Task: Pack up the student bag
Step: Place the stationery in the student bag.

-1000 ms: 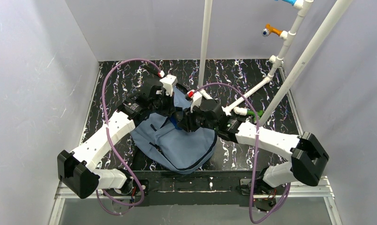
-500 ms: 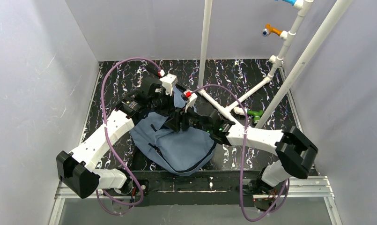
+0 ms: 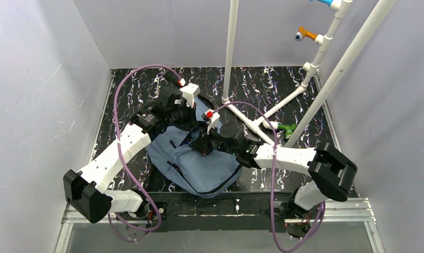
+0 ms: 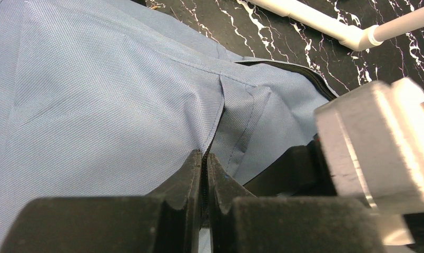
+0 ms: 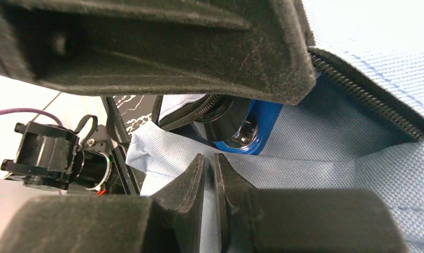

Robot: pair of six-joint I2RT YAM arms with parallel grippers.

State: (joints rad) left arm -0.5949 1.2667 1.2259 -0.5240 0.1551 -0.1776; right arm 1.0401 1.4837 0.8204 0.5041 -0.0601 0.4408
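1. Our top view sits high above and behind the arm bases. It faces down on the whole dark marbled surface (image 3: 273, 79), both arms and the student bag (image 3: 199, 168).
2. Our left wrist view is very near the bag. It looks past the left arm's fingers (image 4: 184, 179) over blue cloth to the surface and a white pipe (image 4: 304, 16).
3. Our right wrist view is nearer still, looking past the right arm's fingers (image 5: 186, 182) at the bag's zipper (image 5: 367, 95).
4. All three views share the bag's cloth.
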